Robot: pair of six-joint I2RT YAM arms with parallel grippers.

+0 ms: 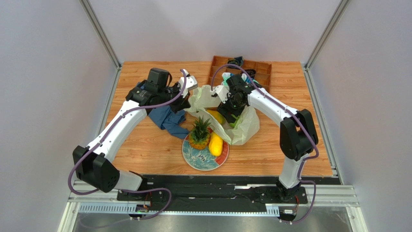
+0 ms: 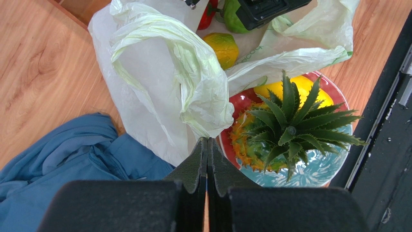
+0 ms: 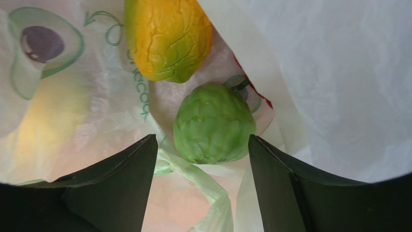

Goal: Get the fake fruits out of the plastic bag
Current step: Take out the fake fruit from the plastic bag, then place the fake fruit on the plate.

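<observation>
The plastic bag [image 1: 244, 126] is thin, translucent and pale yellow-green, with green printed marks. It lies crumpled near the middle of the table [image 1: 145, 145] with its mouth open, and one edge lies over the rim of a plate [image 1: 196, 162]. Inside the bag are a green bumpy fruit [image 3: 213, 123], a yellow-orange fruit [image 3: 167, 38] just beside it, and a red pepper [image 2: 209, 14], partly hidden. The pineapple [image 1: 199, 134] stands upright on the plate, and the yellow mango [image 1: 215, 144] touches it on its right side.

top: overhead, far | wrists: close, downward | shared: plastic bag [image 1: 245, 128]
</observation>
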